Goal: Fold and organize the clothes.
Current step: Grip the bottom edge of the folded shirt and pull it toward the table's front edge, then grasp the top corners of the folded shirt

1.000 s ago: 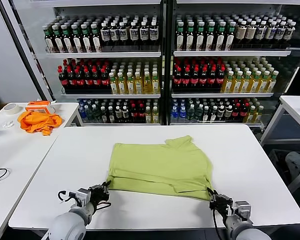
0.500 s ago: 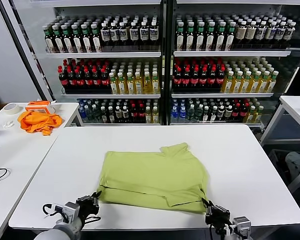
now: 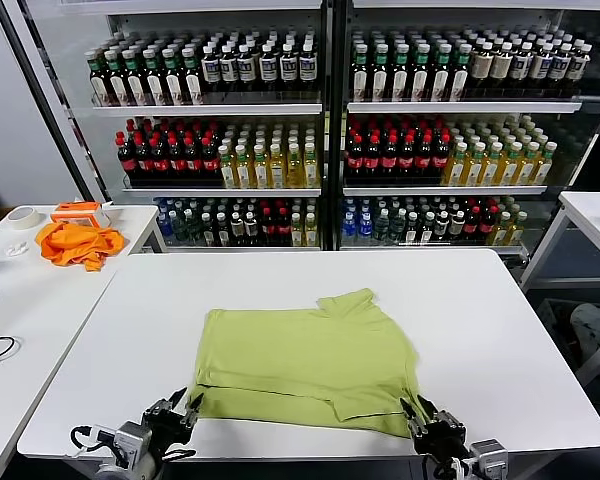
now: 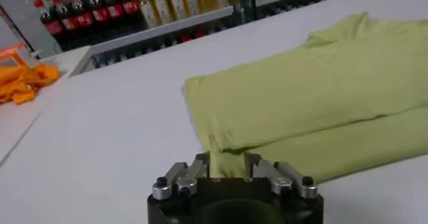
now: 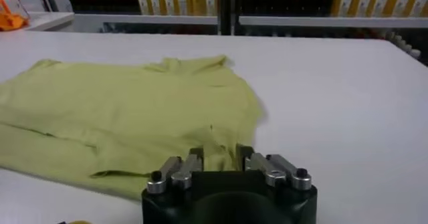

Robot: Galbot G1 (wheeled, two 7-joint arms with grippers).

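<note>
Lime-green T-shirt (image 3: 305, 360), partly folded, lies on the white table (image 3: 500, 330) near its front edge. Left gripper (image 3: 177, 412) and right gripper (image 3: 426, 423) sit at its two near corners, jaws parted, cloth between them but unclamped. Step: letting go. Next: back off and regrip for another fold.

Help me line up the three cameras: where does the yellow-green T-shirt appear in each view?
Head view: yellow-green T-shirt lies folded at the white table's near edge.
Left wrist view: it spreads from the centre to the right edge.
Right wrist view: it fills the left and middle.
Shared landmark: the drink shelves behind the table.
</note>
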